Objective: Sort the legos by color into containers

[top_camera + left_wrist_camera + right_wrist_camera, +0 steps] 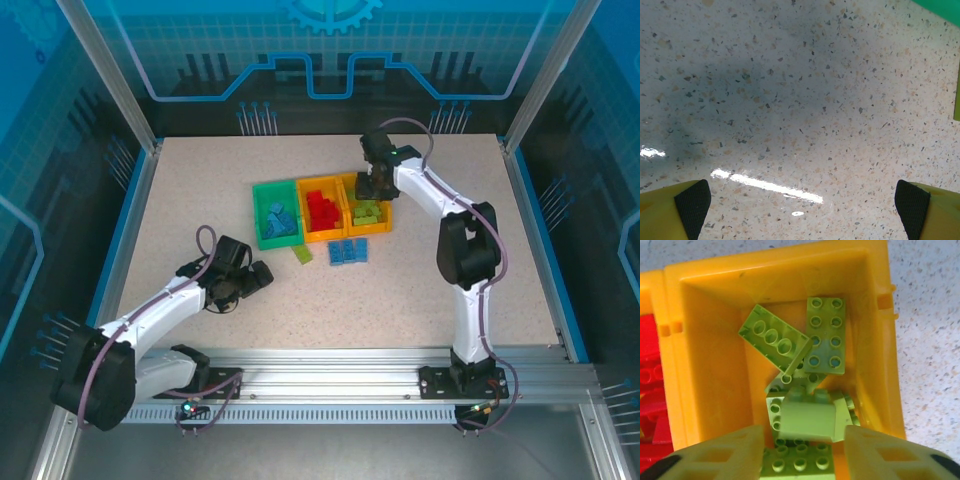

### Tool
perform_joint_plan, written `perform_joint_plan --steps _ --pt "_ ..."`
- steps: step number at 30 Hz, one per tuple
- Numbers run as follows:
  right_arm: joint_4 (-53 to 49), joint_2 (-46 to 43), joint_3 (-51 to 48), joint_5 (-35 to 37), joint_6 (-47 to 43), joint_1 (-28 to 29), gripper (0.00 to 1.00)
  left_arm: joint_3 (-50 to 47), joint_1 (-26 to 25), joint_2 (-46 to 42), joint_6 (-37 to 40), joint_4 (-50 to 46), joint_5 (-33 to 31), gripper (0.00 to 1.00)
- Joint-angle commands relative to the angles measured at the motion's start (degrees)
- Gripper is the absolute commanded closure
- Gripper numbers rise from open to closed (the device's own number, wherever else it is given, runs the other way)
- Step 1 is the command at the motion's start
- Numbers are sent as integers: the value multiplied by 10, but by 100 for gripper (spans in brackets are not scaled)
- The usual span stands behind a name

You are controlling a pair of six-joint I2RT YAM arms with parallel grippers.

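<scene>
Three containers stand in a row: a green bin (258, 215) with blue legos (280, 222), a middle orange bin (303, 215) with red legos (322, 210), and a right orange bin (386, 228) with lime legos (368, 213). My right gripper (368, 188) hangs over that right bin (710, 375). Its jaws (804, 432) are open, and a lime brick (807, 417) sits loose between them above the lime pile. Several blue legos (347, 252) and one lime lego (303, 254) lie on the table in front of the bins. My left gripper (262, 275) is open over bare table (802, 200).
Red legos (650, 385) show at the left edge of the right wrist view. In the left wrist view, a corner of the green bin (940, 10) and the edge of the lime lego (957, 95) show. Blue rails border the speckled table (200, 200).
</scene>
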Motion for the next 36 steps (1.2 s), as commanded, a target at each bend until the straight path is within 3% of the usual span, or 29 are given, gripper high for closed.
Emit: perform_joint_plan --steps 1,3,5,9,16,24,36 --pt "-32 3 27 -11 5 -7 39 0 5 3 5 -3 10 1" --pt "-23 -15 8 -14 4 -3 29 -1 5 3 5 -2 9 1" --pt "-10 -46 -22 -13 4 6 25 -3 5 5 4 1 9 1" --pt "33 -131 -112 6 -5 53 23 -3 5 9 3 6 10 1" --pt "120 -223 -263 41 -7 192 26 -7 6 -1 1 -2 3 1" --pt "154 -138 -256 50 12 288 27 -17 8 -9 -2 -11 0 1" --pt "128 4 -144 75 -5 296 29 -19 8 -9 0 -9 3 1"
